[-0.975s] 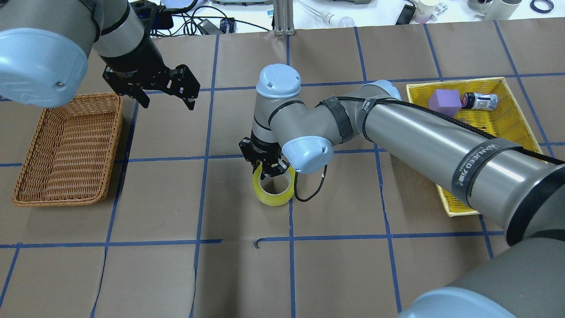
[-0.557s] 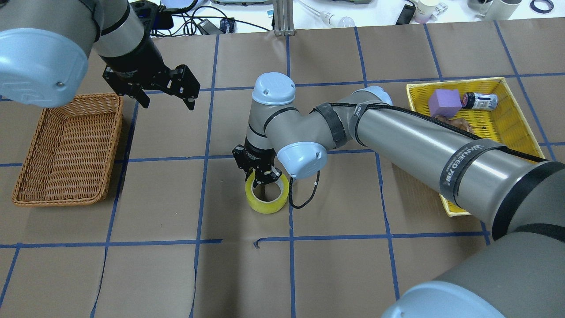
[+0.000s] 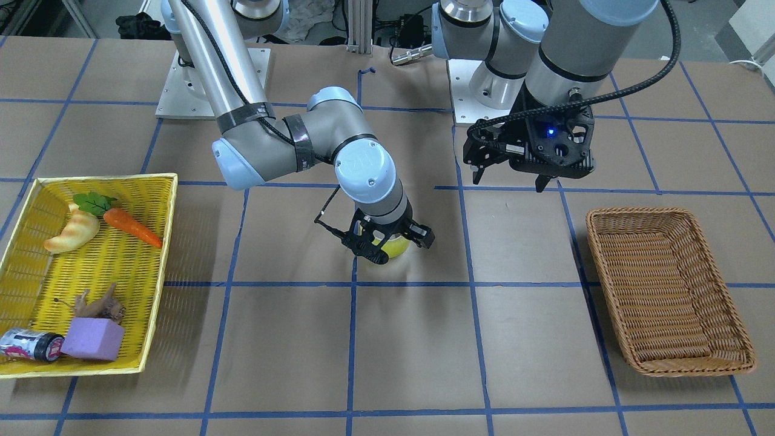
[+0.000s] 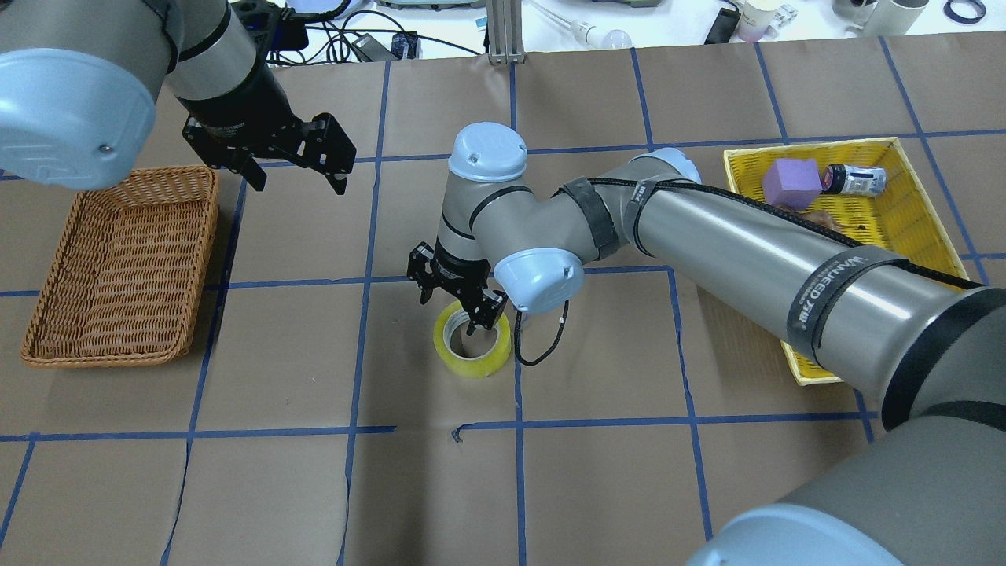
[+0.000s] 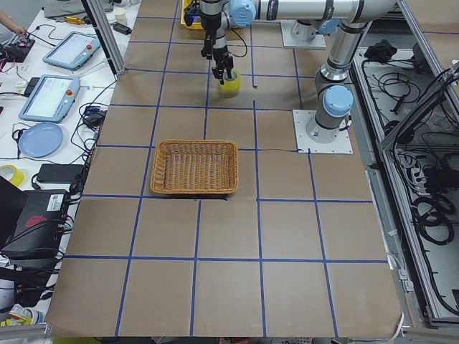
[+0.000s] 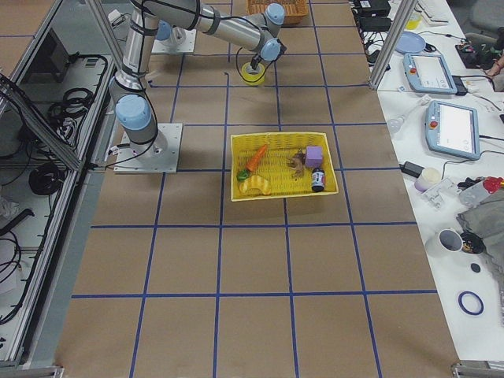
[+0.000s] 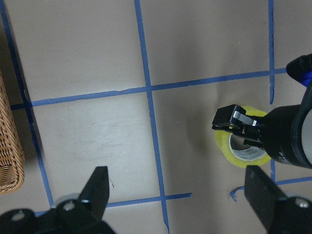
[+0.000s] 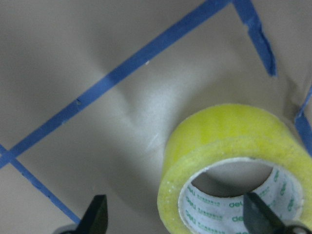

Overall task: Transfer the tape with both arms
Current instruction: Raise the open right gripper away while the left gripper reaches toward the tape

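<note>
Tape (image 4: 471, 363) just beneath the spread right claw (image 4: 457, 313)

Table (image 4: 259, 495): brown paper cover, blue tape grid (image 4: 519, 487). Alu post (image 4: 499, 31) at 12 o'clock, overhead view. Left-side view, 9 o'clock: white bench (image 5: 18, 79) w/ tablets (image 5: 49, 97), blue plate (image 5: 39, 138).

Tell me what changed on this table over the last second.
The right claw carried the tape a little toward the robot's left, then opened and let it go. The roll now rests on the table, with the open fingers straddling its wall. The left claw stayed open, hovering near the wicker basket.
</note>
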Robot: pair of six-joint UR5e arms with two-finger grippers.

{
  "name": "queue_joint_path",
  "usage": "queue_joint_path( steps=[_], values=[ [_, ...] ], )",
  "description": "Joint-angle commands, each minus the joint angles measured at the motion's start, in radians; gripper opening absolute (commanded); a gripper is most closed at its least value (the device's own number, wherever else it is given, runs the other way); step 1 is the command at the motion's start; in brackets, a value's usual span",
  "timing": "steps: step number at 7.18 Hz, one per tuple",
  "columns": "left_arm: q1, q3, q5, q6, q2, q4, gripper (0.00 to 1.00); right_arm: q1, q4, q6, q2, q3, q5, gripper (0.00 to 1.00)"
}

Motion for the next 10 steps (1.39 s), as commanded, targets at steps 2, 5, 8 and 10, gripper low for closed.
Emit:
queue_joint_path(
  steps=[2, 5, 8, 10],
  values=[
    [-0.005, -0.004, -0.011, -0.015, 0.010, -0.002, 1.00, -0.125, 0.115, -0.197, -0.088, -0.019, -0.082, 1.00],
    [-0.018, -0.053, -0.067, -0.021, -0.003, 0.006, 1.00, -0.374, 0.297, -0.573, -0.217, -0.018, -0.162, 1.00],
    [-0.064, -0.288, -0.137, -0.081, -0.011, 0.281, 1.00, -0.500, 0.398, -0.834, -0.312, -0.022, -0.250, 1.00],
    [-0.071, -0.451, -0.135, -0.081, -0.049, 0.470, 1.00, -0.517, 0.474, -0.871, -0.370, -0.051, -0.323, 1.00]
  ],
)
